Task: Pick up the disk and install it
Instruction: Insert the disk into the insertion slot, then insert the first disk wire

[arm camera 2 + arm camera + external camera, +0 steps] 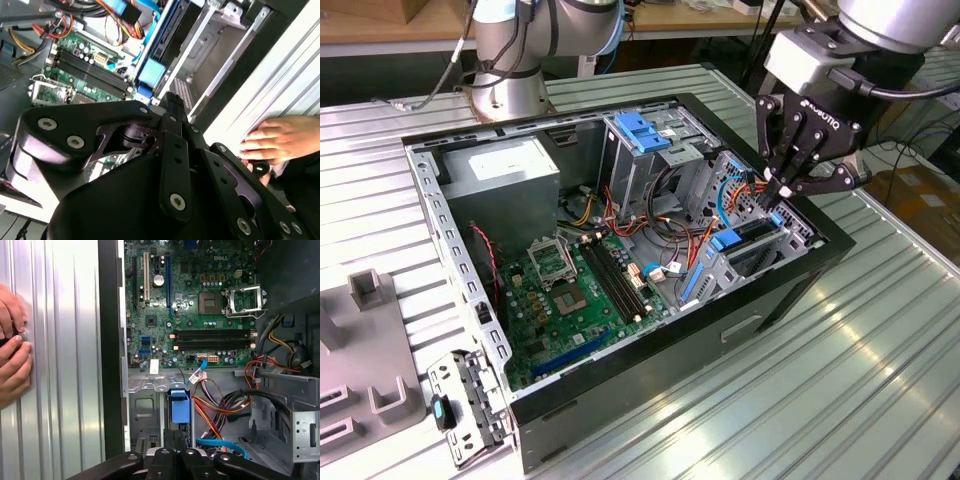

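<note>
Worktop: we see a ribbed silver metal worktop (880,380) running under and all around the open computer case (800,275).
Room: beyond the case, a wooden bench (690,22) runs along the back, and the arm's base (505,75) stands on the worktop just behind the case.
Beside the case: a grey fixture block (365,350) and a loose metal bracket (470,405) lie off its near corner.
Person: a person's fingers (15,360) rest on the worktop, just outside the case's black wall.
Hand: the hand (775,195) hangs over the case's drive bay with its tips drawn narrow; we cannot tell if they pinch anything.
Disk: the disk (180,407) stands on edge in that bay, its blue tab just by the hand's tips.
</note>
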Controlling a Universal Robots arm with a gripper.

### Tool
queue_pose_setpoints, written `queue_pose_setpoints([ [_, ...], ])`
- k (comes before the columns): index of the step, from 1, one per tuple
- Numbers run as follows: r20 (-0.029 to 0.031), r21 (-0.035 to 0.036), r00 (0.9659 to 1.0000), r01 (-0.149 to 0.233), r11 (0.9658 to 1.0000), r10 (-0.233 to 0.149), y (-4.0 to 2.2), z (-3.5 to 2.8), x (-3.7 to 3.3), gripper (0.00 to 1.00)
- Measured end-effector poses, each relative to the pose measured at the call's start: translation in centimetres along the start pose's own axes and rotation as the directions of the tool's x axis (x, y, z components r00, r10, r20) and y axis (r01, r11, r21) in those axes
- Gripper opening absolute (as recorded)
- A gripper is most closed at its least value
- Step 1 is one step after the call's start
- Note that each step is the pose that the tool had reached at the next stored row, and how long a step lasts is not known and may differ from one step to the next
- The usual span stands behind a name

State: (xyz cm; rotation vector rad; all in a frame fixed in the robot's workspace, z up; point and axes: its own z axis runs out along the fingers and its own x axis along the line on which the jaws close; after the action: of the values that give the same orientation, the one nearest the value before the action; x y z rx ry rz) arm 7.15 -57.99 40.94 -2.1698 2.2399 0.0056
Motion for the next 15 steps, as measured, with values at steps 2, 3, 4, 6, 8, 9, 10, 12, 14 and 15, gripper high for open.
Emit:
queue_pose_setpoints([
  [2,0.0,0.0,1.0,0.0,1.0,0.0,-0.61,0.48,-0.01,0.11],
  [3,0.0001,0.0,1.0,0.0,1.0,0.0,-0.8,0.69,-0.01,0.11],
  [4,0.0001,0.0,1.0,0.0,1.0,0.0,-1.03,0.92,-0.02,0.11],
  [6,0.0,0.0,1.0,0.0,1.0,0.0,-1.37,1.33,-0.02,0.11],
  [8,0.0,-0.0002,1.0,-0.001,1.0,0.001,-1.85,1.89,-0.02,0.11],
  [9,0.0,-0.0004,1.0,-0.001,1.0,0.001,-1.96,2.1,-0.02,0.11],
  [10,-0.0001,-0.0005,1.0,-0.001,1.0,0.001,-1.96,2.1,-0.02,0.11],
  [12,0.0,-0.0005,1.0,-0.001,1.0,0.001,-1.97,2.12,-0.02,0.11],
  [14,0.0,-0.0005,1.0,0.0,1.0,0.0,-1.97,2.13,-0.02,0.11],
  [15,0.0002,-0.0005,1.0,0.0,1.0,0.0,-1.97,2.13,-0.02,0.11],
])
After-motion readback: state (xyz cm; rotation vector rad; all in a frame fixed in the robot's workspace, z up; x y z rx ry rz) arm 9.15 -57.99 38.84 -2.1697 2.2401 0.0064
